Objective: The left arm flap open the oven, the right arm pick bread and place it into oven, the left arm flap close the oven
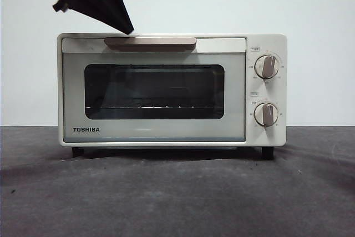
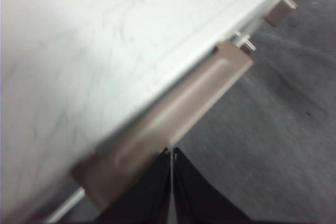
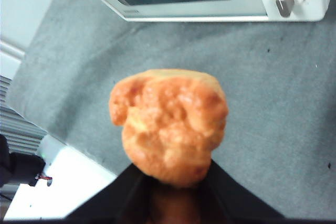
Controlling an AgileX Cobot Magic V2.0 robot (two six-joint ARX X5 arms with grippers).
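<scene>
Front view: oven [image 1: 172, 90] door shut, left claw [image 1: 126, 28] pinched closed at the handle [image 1: 150, 41]. Right claw [image 3: 176, 182] grips bread [image 3: 170, 124] above the surface [image 3: 157, 51]. Opening, loading, closing all pending.

Plain white wall [image 1: 177, 4] behind — dark grey cloth-covered table [image 1: 177, 192] in front; white floor [image 3: 58, 182] beyond table edge, soft shadows.
</scene>
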